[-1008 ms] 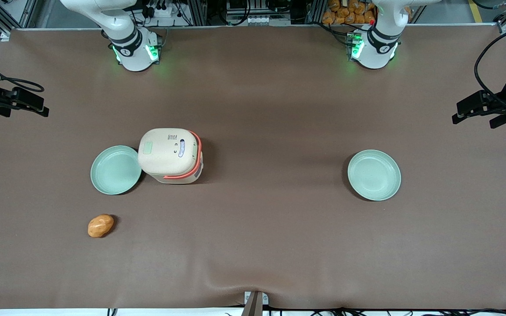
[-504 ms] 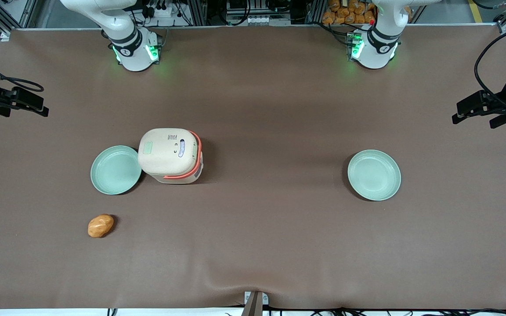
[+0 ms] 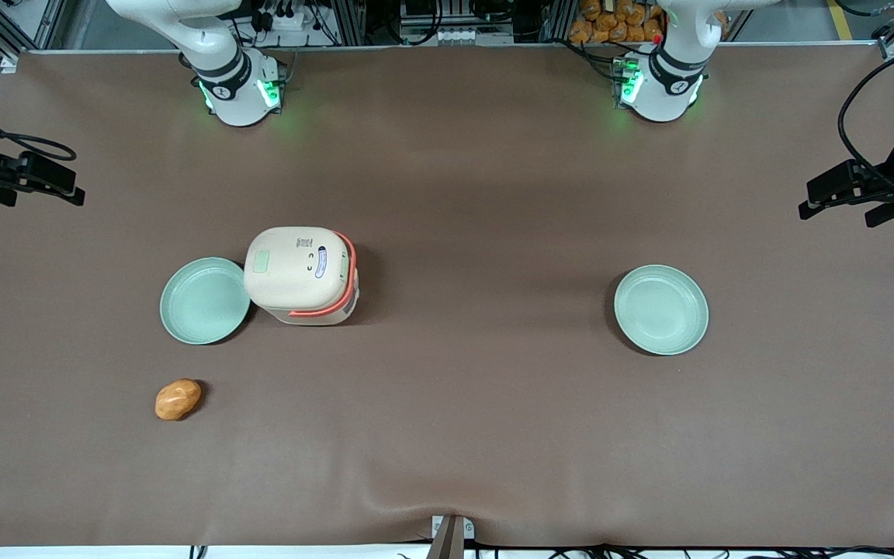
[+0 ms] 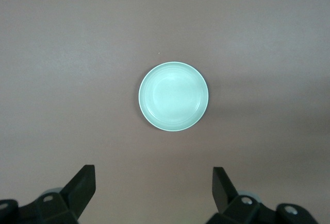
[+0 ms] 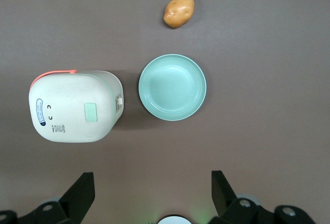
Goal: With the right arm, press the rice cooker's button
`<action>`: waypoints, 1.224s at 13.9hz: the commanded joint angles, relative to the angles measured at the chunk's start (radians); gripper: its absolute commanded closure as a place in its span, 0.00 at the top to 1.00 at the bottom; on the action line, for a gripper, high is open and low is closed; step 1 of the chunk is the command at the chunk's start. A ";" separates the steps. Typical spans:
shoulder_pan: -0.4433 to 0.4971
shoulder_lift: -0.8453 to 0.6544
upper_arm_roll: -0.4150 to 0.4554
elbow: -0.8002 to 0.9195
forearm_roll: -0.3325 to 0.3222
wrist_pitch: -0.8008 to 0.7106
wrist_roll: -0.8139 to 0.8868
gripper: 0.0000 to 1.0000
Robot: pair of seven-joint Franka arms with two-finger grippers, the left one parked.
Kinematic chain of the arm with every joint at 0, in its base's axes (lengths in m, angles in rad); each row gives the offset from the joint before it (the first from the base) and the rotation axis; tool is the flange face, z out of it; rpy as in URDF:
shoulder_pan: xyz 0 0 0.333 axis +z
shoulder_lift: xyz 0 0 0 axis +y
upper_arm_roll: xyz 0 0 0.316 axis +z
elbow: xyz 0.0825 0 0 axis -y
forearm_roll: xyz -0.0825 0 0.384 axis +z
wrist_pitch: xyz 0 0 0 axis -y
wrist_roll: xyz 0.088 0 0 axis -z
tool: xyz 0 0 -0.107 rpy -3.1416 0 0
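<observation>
Brown counter (image 3: 493, 404) holds the rice cooker (image 5: 75, 106) — lid shut, button (image 5: 91, 113) untouched. High above, the gripper (image 5: 149, 195) hangs, fingers (image 5: 82, 188) wide apart, holding nothing — probably.

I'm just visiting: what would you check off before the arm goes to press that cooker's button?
1. Lid of the rice cooker shut, so the button faces up: ok.
2. Button uncovered, nothing resting on it: ok.
3. Gripper high above the table with its fingers spread apart, not holding anything: ok.
4. Gripper above the button: not ok, it hangs off to one side.
5. Green plate beside the cooker, off its lid: ok.
6. Potato on the table, apart from the cooker: ok.
</observation>
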 commanded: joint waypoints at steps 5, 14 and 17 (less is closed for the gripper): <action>0.004 -0.008 0.002 0.023 0.004 -0.010 -0.011 1.00; 0.062 0.001 0.006 0.039 0.009 0.001 -0.004 1.00; 0.100 0.019 0.008 0.039 0.013 0.027 0.002 0.81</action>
